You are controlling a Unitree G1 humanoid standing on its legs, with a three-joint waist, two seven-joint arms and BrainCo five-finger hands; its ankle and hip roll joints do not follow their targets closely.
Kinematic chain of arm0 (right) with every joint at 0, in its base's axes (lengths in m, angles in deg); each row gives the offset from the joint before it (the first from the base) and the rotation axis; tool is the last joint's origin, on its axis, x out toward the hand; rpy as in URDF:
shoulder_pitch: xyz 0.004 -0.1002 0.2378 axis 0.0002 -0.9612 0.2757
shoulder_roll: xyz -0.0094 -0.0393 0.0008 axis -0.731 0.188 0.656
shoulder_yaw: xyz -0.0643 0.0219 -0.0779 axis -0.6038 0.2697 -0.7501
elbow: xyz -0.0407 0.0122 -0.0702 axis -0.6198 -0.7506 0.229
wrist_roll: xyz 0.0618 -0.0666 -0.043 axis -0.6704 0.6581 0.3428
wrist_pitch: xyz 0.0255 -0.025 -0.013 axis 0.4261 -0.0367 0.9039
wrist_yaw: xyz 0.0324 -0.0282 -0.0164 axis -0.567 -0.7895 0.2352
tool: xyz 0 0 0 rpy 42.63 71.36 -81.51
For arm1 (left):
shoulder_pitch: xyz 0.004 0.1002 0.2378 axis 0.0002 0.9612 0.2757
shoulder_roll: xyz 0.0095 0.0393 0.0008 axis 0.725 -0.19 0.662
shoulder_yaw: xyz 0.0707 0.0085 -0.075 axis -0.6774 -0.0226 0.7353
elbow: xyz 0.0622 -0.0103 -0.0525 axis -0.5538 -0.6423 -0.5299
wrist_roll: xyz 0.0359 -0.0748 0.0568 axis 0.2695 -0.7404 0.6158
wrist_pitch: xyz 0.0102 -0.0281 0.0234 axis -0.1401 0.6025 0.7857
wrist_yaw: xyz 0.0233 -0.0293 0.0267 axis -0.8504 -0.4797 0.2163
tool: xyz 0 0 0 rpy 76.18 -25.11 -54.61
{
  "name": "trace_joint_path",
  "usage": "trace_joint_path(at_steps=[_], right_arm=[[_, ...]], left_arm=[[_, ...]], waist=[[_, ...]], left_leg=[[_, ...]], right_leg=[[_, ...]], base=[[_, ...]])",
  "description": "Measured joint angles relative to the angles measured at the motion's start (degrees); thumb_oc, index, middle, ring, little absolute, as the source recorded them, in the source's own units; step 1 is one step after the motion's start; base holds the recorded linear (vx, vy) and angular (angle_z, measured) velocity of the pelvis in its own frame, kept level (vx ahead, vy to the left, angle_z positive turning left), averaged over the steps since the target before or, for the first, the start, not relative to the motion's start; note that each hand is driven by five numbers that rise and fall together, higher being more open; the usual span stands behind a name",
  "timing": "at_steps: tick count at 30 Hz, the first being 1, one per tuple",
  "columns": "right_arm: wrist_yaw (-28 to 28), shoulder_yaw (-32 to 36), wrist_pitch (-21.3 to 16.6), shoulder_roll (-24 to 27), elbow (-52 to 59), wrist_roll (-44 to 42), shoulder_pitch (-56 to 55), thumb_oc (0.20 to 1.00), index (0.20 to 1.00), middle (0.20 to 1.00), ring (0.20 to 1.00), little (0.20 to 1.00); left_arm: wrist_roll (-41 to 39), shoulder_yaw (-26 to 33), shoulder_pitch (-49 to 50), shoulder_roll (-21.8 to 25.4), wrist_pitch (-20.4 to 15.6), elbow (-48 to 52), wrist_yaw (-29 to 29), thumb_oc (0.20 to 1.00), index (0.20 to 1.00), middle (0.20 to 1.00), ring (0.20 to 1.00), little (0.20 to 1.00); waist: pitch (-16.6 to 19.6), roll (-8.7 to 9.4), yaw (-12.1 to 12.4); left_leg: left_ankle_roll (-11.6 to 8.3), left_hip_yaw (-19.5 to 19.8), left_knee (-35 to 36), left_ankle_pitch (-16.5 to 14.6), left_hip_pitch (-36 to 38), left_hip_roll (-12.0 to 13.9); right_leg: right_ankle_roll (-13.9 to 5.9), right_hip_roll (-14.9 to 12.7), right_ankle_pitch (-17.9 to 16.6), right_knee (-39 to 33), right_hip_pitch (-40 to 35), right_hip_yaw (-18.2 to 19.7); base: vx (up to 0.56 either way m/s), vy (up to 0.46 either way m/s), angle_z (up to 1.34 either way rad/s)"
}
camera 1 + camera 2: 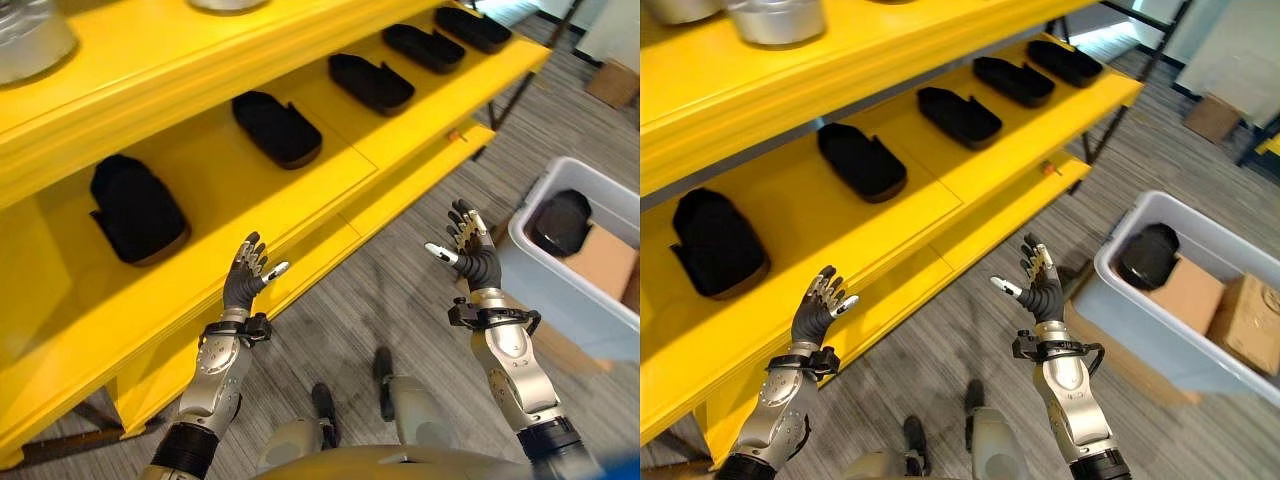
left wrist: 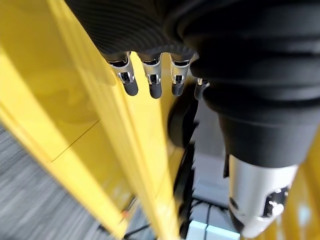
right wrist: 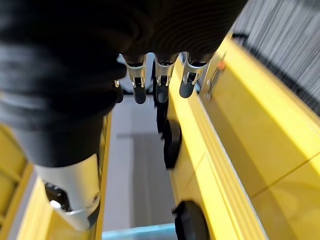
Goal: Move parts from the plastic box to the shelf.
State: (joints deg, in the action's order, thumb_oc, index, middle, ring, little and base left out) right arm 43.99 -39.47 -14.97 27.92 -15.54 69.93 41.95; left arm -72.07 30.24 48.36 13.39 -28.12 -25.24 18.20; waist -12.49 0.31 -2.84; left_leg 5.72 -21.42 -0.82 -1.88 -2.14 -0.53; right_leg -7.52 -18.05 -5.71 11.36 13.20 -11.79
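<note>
**Both robot hands empty between box and shelf**

Nearest the robot, the left robot hand [image 1: 245,278] is hovering at about 8 o'clock, just in front of the edge of the yellow shelf [image 1: 330,190], with its fingers spread straight and nothing in its grasp. The right robot hand [image 1: 472,248] is hanging at about 4 o'clock over the grey floor [image 1: 400,300], likewise spread wide and carrying nothing.

Just beyond the right robot hand, at 3 o'clock, the plastic box [image 1: 1110,270] is sitting on a cardboard box, holding one black part [image 1: 1148,256] beside two cardboard boxes [image 1: 1215,305]. Farther off, five black parts are lying in a row along the shelf, from the nearest [image 1: 135,210] at 9 o'clock up to the farthest [image 1: 472,28] at 1 o'clock. On the tier above, a metal pot [image 1: 780,18] is standing at 11 o'clock.

By my reading, the robot is standing between placements, with one part waiting in the box. The next move is calling for a turn toward 3 o'clock and a reach down into the box, so that a robot hand is closing round that black part.
</note>
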Motion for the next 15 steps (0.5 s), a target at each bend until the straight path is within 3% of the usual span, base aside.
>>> trace_joint_path(at_steps=[1,2,3,5,6,7,8,10,12,14,15], right_arm=[[0.0,-0.1,0.1,-0.1,0.0,0.0,-0.3,1.000,1.000,1.000,1.000,1.000],[-0.2,-0.3,0.4,-0.4,-0.3,0.3,-0.2,1.000,1.000,1.000,1.000,1.000],[-0.1,-0.8,0.7,-0.5,-0.9,0.8,0.2,1.000,1.000,1.000,1.000,1.000],[-0.1,-1.6,1.6,-0.3,-1.3,1.3,0.6,1.000,1.000,1.000,1.000,1.000],[-0.1,-1.6,1.9,-0.4,-1.2,1.7,-0.1,1.000,1.000,1.000,1.000,1.000],[-0.1,-1.6,1.9,-0.4,-1.2,1.7,-0.1,1.000,1.000,1.000,1.000,1.000],[-0.1,-1.2,2.1,1.1,-1.6,1.7,-1.2,1.000,1.000,1.000,1.000,1.000],[-0.3,0.4,2.1,2.1,-1.6,1.7,-1.3,1.000,1.000,1.000,1.000,1.000],[-0.6,3.5,2.2,3.3,-2.3,1.7,-1.6,1.000,1.000,1.000,1.000,1.000],[-1.3,4.5,2.1,4.4,-2.3,1.7,-1.2,1.000,1.000,1.000,1.000,1.000],[-1.4,4.6,1.9,5.4,-3.1,1.7,-0.5,1.000,1.000,1.000,1.000,1.000]], left_arm=[[0.0,-0.1,0.0,0.0,0.0,0.0,0.0,1.000,1.000,1.000,1.000,1.000],[-0.1,0.0,-0.3,0.0,0.1,-0.2,0.1,1.000,1.000,1.000,1.000,1.000],[-0.1,0.1,-0.5,0.2,0.1,-0.2,0.3,1.000,1.000,1.000,1.000,1.000],[0.0,0.9,-0.9,0.2,0.1,-0.2,0.4,1.000,1.000,1.000,1.000,1.000],[0.0,1.2,-0.8,0.5,0.1,-0.2,0.4,1.000,1.000,1.000,1.000,1.000],[0.0,1.2,-0.8,0.5,0.1,-0.2,0.4,1.000,1.000,1.000,1.000,1.000],[-0.1,1.2,-0.3,-0.7,0.3,-1.6,0.5,1.000,1.000,1.000,1.000,1.000],[-0.1,0.9,0.9,-1.7,0.4,-1.1,0.3,1.000,1.000,1.000,1.000,1.000],[-0.2,0.4,1.1,-4.1,0.4,-1.1,0.4,1.000,1.000,1.000,1.000,1.000],[-0.2,0.3,0.9,-4.3,0.4,-1.1,0.3,1.000,1.000,1.000,1.000,1.000],[-0.5,0.4,0.4,-4.4,0.3,-1.2,0.5,1.000,1.000,1.000,1.000,1.000]], waist=[[0.0,-0.03,-0.1],[0.0,0.19,-0.4],[0.3,0.79,0.6],[0.9,2.58,0.3],[1.2,3.90,0.5],[1.2,3.94,0.5],[3.0,4.15,0.4],[3.6,2.64,0.0],[3.8,0.35,-1.7],[4.1,-0.08,-3.1],[4.4,-0.61,-4.4]], left_leg=[[-0.11,-0.2,0.3,0.0,0.0,0.3],[-1.68,-1.0,0.6,0.1,0.1,0.7],[-1.90,-2.2,0.7,1.0,0.2,0.8],[-4.43,-3.2,0.5,1.3,0.6,0.7],[-5.80,-3.2,1.1,2.1,1.7,1.1],[-5.86,-3.2,1.1,2.1,1.7,1.1],[-8.49,-2.8,2.7,3.3,3.0,3.2],[-9.78,-0.5,2.6,4.2,2.9,5.2],[-10.97,2.6,1.5,4.2,2.5,9.5],[-10.55,4.2,1.7,4.5,3.1,12.0],[-11.42,4.7,1.2,3.8,2.9,13.8]], right_leg=[[-1.25,-2.5,-0.1,-2.9,-2.5,-0.2],[-3.23,-5.2,-0.6,-5.1,-4.8,-3.0],[-4.94,-7.9,-1.7,-7.6,-6.1,-7.1],[-7.24,-10.4,-3.6,-11.1,-8.7,-8.5],[-7.23,-8.7,-3.8,-12.6,-10.3,-7.5],[-7.23,-8.7,-3.8,-12.7,-10.3,-7.4],[-6.57,-4.2,-3.4,-15.5,-12.5,-6.9],[-4.53,-0.4,-2.3,-16.4,-13.3,-6.1],[-2.00,4.2,-0.5,-15.5,-13.5,-6.1],[-0.54,6.8,0.7,-14.6,-12.7,-6.0],[0.24,8.7,1.6,-13.6,-11.5,-5.4]], base=[[0.10,-0.199,-0.52],[0.07,-0.228,-0.44],[0.18,-0.294,-0.47],[0.17,-0.218,-0.30],[0.17,-0.264,-0.06],[0.11,-0.207,-0.07],[0.15,-0.321,-0.13],[0.13,-0.308,-0.23],[0.07,-0.236,-0.17],[0.11,-0.327,-0.30],[0.11,-0.252,-0.49]])
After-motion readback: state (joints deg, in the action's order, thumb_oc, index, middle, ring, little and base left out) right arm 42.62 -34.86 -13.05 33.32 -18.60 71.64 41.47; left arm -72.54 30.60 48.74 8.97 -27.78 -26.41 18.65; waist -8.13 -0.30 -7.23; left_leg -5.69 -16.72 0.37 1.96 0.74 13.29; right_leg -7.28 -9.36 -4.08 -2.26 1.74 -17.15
